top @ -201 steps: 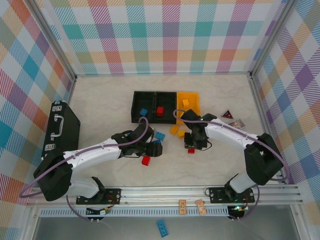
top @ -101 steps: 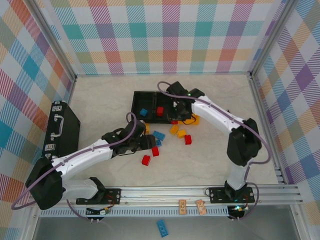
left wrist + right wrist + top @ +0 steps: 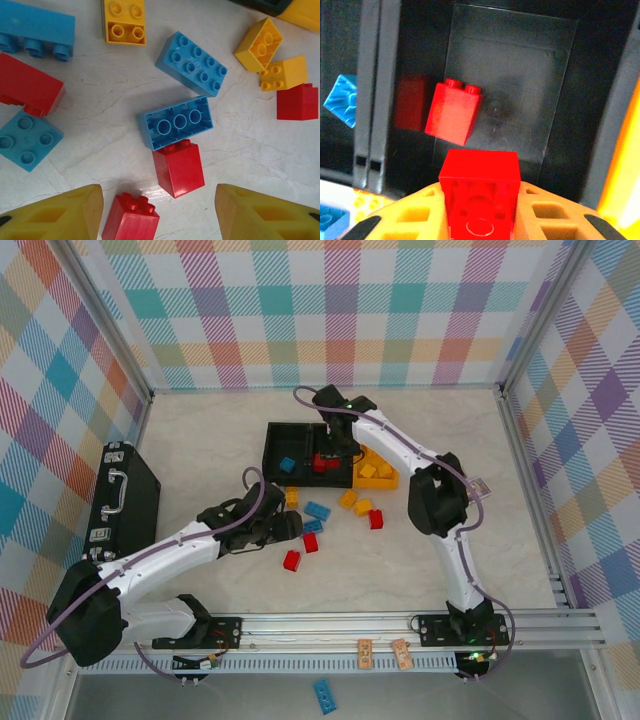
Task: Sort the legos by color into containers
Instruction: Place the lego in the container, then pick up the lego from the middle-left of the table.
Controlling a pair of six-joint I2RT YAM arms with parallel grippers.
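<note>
Right gripper, bottom centre of the wrist view: fingers pinching a held red brick. It hangs above the floor of the middle black bin. A binned red brick lies just up-left of it. Past the divider walls at far left, a blue brick sits in the neighbouring black bin. The yellow-orange bin runs along the right edge.

Left gripper, bottom of its wrist view: fingers spread, nothing between them, hovering over loose bricks on the desk. A small red brick sits between the fingers. Just above it, a second red brick touches an upturned blue brick. Yellow, blue and red pieces are scattered toward the top and sides.

Step in hand, as I read it: a red drop-off on the right and a pick being lined up on the left.

Next: the right need only open, since the brick looks clear of the bin walls. The left must descend and close on one red brick without catching the touching pair.
</note>
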